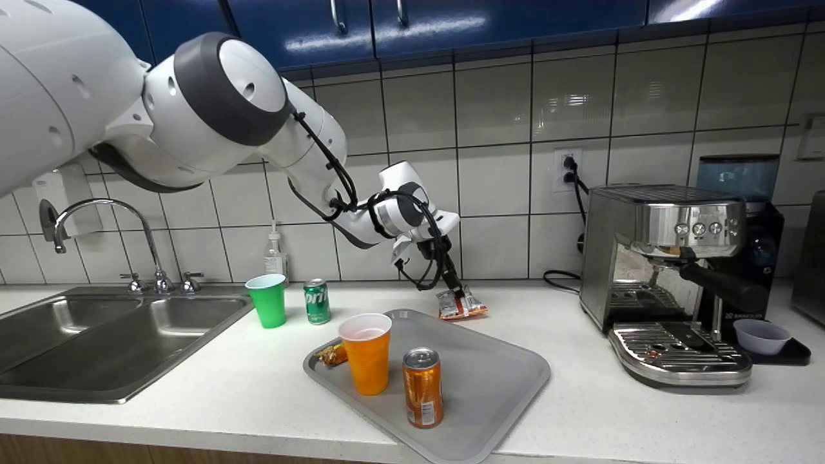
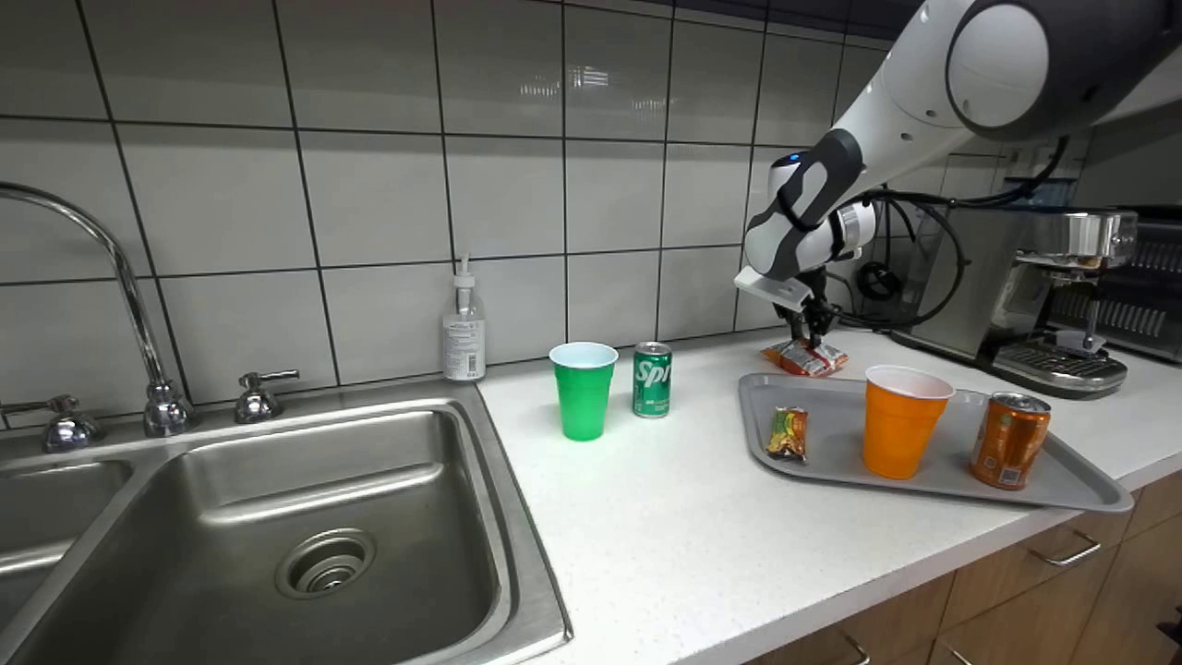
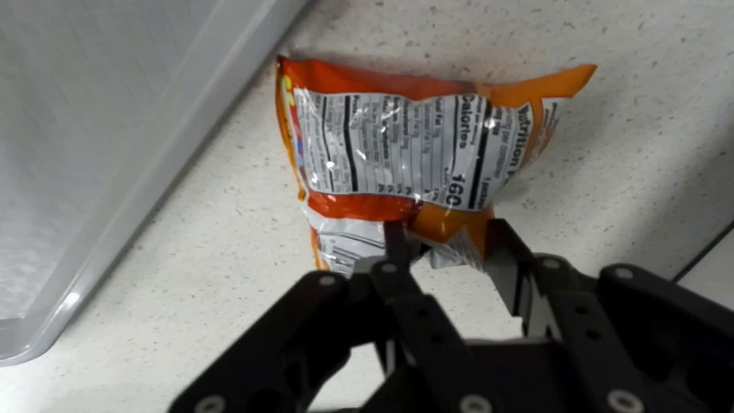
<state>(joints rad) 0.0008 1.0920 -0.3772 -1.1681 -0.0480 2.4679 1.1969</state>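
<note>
Snack packet (image 3: pixel 401 143), orange film with white nutrition print facing up, lies on the surface (image 3: pixel 200 252) just beyond the far edge of the grey tray (image 1: pixel 477 374) in both exterior views, near the tiled wall (image 1: pixel 496 248); in the wrist view one corner sits right beside the tray's rim, contact unclear; jaws point down at one edge of the packet, part-way apart, fingertips (image 3: pixel 507 252) about a crumpled stretch of film; cannot tell whether they bear on it or merely straddle it; handling, judged: light, a soft pouch with some give; glossy film, likely slippery, so a shallow bite on the edge may slip; contents hidden, possibly brittle, so a hard squeeze across the plump middle risks crushing them; best hold looks like a moderate pinch slightly deeper than the edge, film gathered between the fingertips, short of the fullest part; orange cup (image 1: pixel 366 361) and orange can (image 1: pixel 423 396) stand on the tray, well apart from the jaws.
</note>
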